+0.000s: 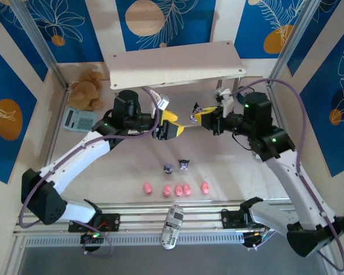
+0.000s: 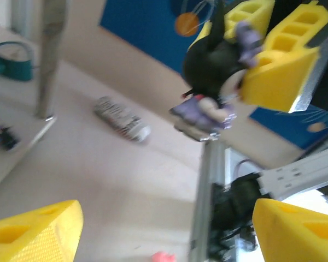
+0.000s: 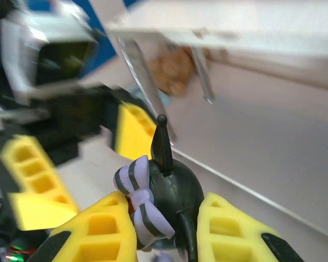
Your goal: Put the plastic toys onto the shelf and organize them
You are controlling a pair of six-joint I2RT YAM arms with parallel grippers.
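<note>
So the right jaws are clamped on one dark figurine (image 3: 165,196), pinched round its black head, with the pointed ear and striped bow poking up past the fingertips. Gripping the head makes sense to me: it's the fattest bit, and it leaves the feet free for setting the toy down.

The left jaws are spread wide with nothing between them, aimed straight at the right jaws. From the left wrist, the held toy sits just beyond and above their opening. My read is that this is a handoff spot, the two arms meeting mid-air so the toy can change sides or get re-gripped. Which way it's going, I can't say.

The shelf (image 1: 178,71) is just behind both sets of jaws, and I can't see anything on its top board. There's something small and purplish (image 2: 3,136) on the lower board, off to the left of the left jaws, but it's too blurry to call.

Below the jaws on the counter (image 1: 235,172), two more dark figurines (image 1: 184,163) stand close together. Five pink pigs (image 1: 178,189) are lined up nearer the arm bases, so most of the job's ahead. The teddy bear (image 1: 86,89) and calculator (image 1: 79,119) sit out past the left jaws, and neither belongs on the shelf.
</note>
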